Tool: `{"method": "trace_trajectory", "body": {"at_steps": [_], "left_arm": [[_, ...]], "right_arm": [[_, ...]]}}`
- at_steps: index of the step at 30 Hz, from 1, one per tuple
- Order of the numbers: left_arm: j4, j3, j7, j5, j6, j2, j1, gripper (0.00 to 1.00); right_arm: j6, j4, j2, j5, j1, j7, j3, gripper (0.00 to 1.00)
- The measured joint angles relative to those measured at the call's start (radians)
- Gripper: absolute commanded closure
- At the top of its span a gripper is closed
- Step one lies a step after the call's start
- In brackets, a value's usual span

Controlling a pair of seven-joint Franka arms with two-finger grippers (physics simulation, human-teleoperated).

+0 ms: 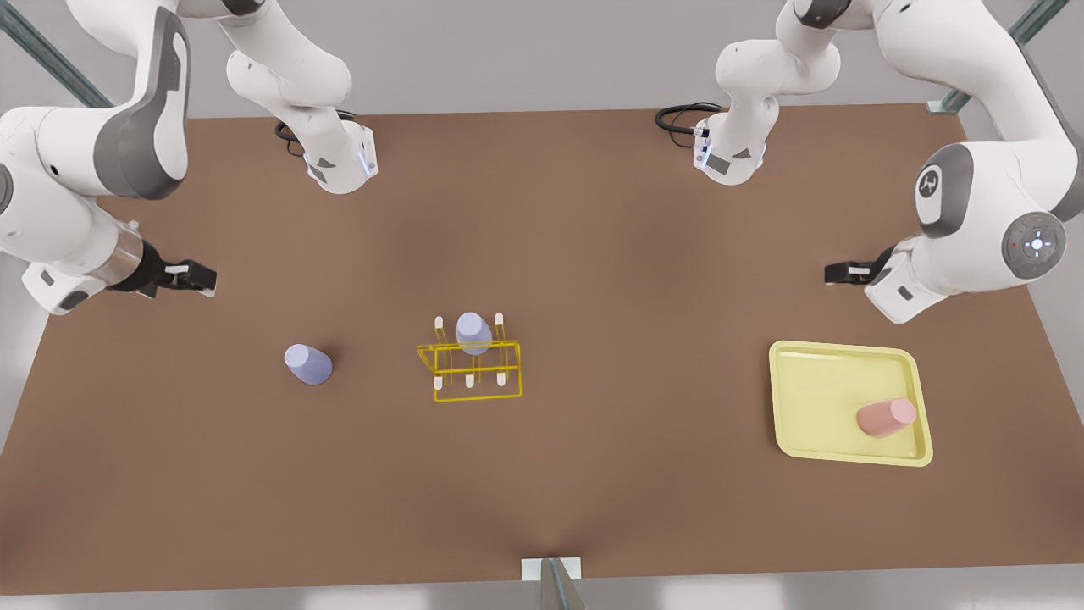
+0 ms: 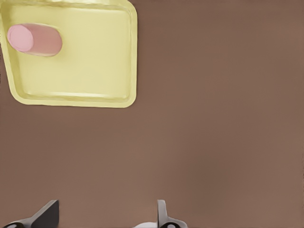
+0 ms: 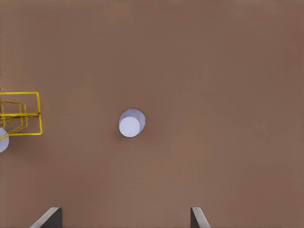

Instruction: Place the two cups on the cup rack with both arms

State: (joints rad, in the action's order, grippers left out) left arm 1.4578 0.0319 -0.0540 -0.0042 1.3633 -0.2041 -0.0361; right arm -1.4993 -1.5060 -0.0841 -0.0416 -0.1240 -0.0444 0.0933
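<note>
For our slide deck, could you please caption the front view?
Both open grippers, left and right, wait above the table; pink cup on tray, lavender cup beside the rack.

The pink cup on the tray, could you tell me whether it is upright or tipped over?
Upright: the pink cup stands on the tray.

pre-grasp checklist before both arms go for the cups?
1. Left tool open, above bare table near the flat pale-yellow tray: ok.
2. Right tool open, nothing held: ok.
3. Pink tumbler on the tray, clear to reach: ok.
4. Loose pale lavender tumbler alone on the brown table: ok.
5. Bright-yellow wire rack has free pegs beside the lavender tumbler already on it: ok.
6. Tumblers' open ends up or down: cannot tell.
</note>
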Motion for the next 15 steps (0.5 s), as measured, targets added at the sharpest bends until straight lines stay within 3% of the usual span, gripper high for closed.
{"method": "trace_trajectory", "body": {"at_steps": [3, 5, 7, 9, 15], "left_arm": [[-0.007, 0.004, 0.023, -0.016, 0.046, -0.026, -0.002, 0.0], [-0.129, 0.009, 0.028, -0.025, 0.073, -0.194, 0.05, 0.0], [-0.358, 0.012, 0.006, -0.028, 0.097, -0.427, 0.155, 0.0], [-0.442, 0.019, -0.025, -0.029, 0.146, -0.552, 0.219, 0.0], [-0.472, 0.04, -0.109, -0.029, 0.324, -0.676, 0.235, 0.0]], "right_arm": [[-0.043, -0.027, -0.001, 0.003, -0.002, -0.005, 0.002, 0.0], [-0.109, -0.183, -0.001, -0.028, 0.007, -0.007, 0.007, 0.0], [-0.221, -0.31, -0.031, -0.048, 0.039, -0.008, 0.009, 0.0], [-0.335, -0.39, -0.069, -0.059, 0.06, -0.008, 0.009, 0.0], [-0.61, -0.475, -0.167, -0.058, 0.035, -0.012, 0.009, 0.0]]}}
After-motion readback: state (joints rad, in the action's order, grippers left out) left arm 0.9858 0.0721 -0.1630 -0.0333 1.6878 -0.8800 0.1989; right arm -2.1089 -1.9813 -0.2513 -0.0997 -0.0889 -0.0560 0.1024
